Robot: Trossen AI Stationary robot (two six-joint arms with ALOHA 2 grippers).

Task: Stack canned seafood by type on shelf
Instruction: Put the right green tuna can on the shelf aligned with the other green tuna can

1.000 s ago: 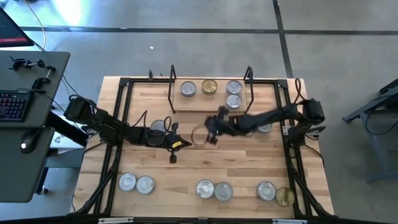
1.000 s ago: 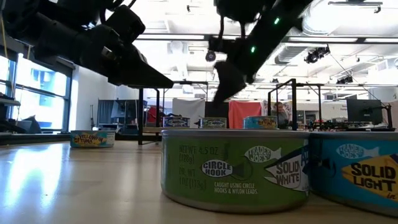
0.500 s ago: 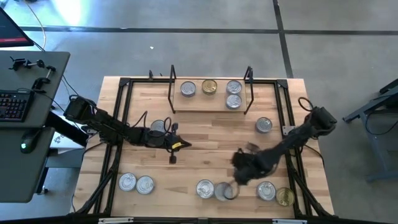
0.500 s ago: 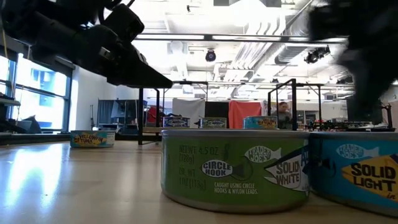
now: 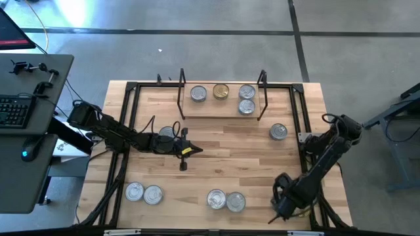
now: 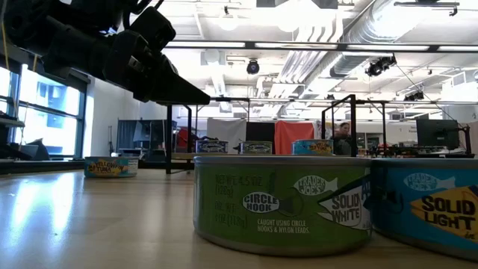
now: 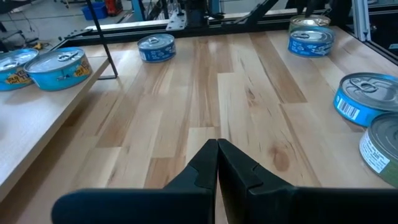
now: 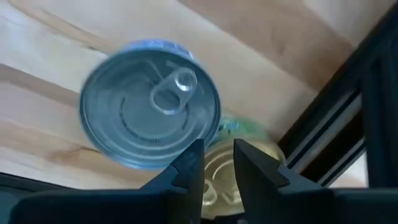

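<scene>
Four tins stand on the shelf (image 5: 223, 110) at the far middle: silver-lidded tins (image 5: 199, 94), (image 5: 247, 99) and a gold-lidded tin (image 5: 221, 92). More tins rest on the tabletop along the near edge (image 5: 226, 200), (image 5: 144, 193). My right gripper (image 5: 282, 200) hangs at the near right corner, pointing down, fingers a narrow gap apart. In the right wrist view it (image 8: 217, 165) hovers over a silver-lidded blue tin (image 8: 151, 118) and a gold-lidded tin (image 8: 219, 177). My left gripper (image 5: 187, 152) waits shut above the table's left middle.
A single tin (image 5: 279, 132) sits right of the shelf and another (image 5: 167, 133) lies partly under the left arm. Black frame rails (image 5: 307, 154) run along the table's sides. In the low view a green tin (image 6: 282, 202) and a blue tin (image 6: 426, 205) stand close up.
My right gripper has swung from the table's middle toward the near right corner, tipping from a steep downward slant to pointing nearly straight down and rolling about its axis. It now hangs over the two tins there. No tin has moved.
</scene>
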